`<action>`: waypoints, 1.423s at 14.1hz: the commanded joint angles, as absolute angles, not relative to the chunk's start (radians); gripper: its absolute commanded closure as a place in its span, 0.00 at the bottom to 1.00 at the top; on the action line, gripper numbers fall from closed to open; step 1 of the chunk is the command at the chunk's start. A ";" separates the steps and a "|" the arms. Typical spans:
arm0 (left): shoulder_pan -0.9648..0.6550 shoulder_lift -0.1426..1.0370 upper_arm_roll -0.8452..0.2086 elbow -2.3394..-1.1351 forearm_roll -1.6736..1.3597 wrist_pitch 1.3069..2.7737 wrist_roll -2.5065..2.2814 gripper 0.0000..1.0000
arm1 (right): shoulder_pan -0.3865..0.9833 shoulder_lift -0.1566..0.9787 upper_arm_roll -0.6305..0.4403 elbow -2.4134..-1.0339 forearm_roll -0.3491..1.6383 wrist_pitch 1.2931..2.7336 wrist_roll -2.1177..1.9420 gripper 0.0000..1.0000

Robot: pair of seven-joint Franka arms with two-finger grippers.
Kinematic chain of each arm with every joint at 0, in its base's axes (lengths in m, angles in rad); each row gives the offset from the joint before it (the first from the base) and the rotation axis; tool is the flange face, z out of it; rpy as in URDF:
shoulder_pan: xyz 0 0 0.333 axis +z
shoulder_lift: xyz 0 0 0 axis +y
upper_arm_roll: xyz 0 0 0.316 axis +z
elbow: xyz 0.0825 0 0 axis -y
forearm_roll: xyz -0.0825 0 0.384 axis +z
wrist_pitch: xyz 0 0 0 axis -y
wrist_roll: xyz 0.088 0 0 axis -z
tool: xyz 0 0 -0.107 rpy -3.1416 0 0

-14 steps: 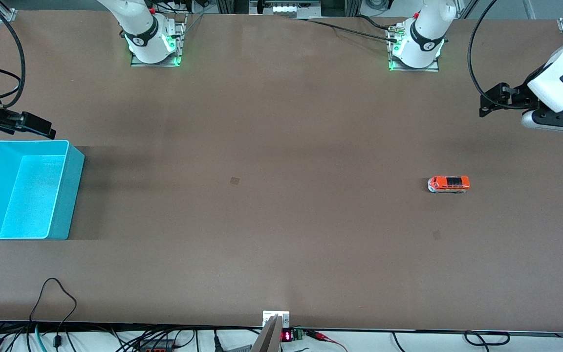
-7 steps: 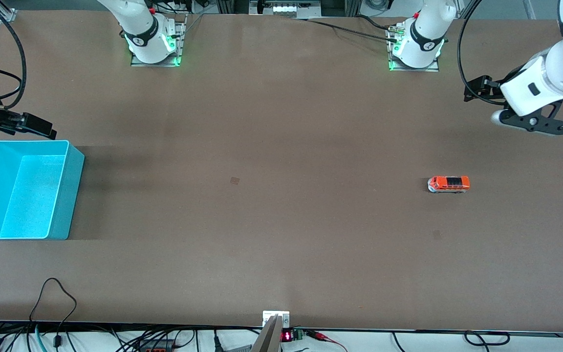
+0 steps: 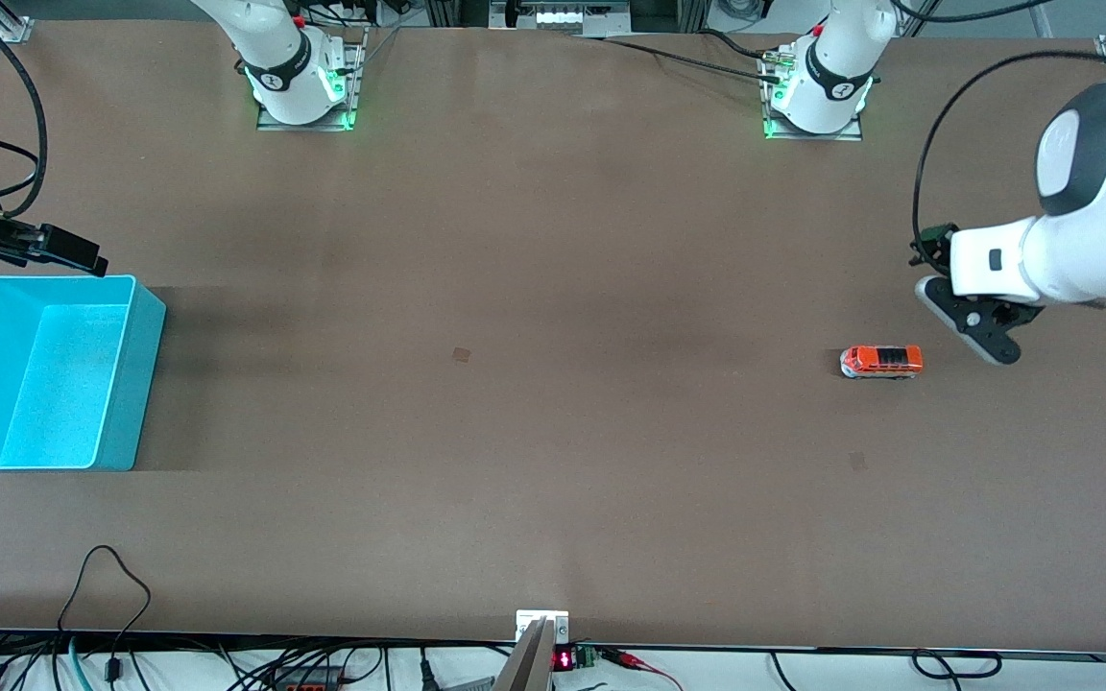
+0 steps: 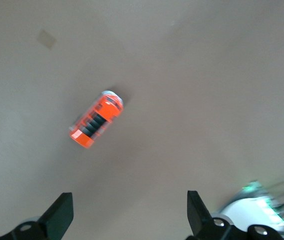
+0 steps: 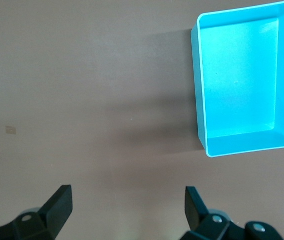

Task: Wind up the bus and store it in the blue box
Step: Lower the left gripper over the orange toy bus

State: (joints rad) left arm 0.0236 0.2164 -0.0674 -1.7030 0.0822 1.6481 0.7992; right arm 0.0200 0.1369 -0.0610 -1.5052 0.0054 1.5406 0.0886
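Orange plastic, the bus [image 3: 881, 362] sits on the table toward the left arm's end, probably light, rigid and slick; you grip its long sides. The left gripper [image 4: 127, 220] hovers nearby, fingers apart; the right gripper [image 5: 127, 217] waits spread by the blue box [image 3: 135, 384].

The left arm has swung down from the counter's edge toward the bus [image 3: 881, 361]; its left gripper [image 3: 971, 326], jaws wide, now hangs over the counter [image 3: 553, 432] just at the bus's two o'clock.
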 commanded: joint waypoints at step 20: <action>0.135 0.394 -0.074 -2.160 0.183 2.494 1.470 0.04 | 0.014 0.129 -0.054 -1.509 0.005 1.546 0.092 0.00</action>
State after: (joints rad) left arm 0.1279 0.4033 -0.0682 -2.1266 0.1606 2.4525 1.4551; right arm 0.0201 0.1369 -0.0591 -1.5056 0.0055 1.5427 0.0886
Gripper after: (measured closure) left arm 0.000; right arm 0.000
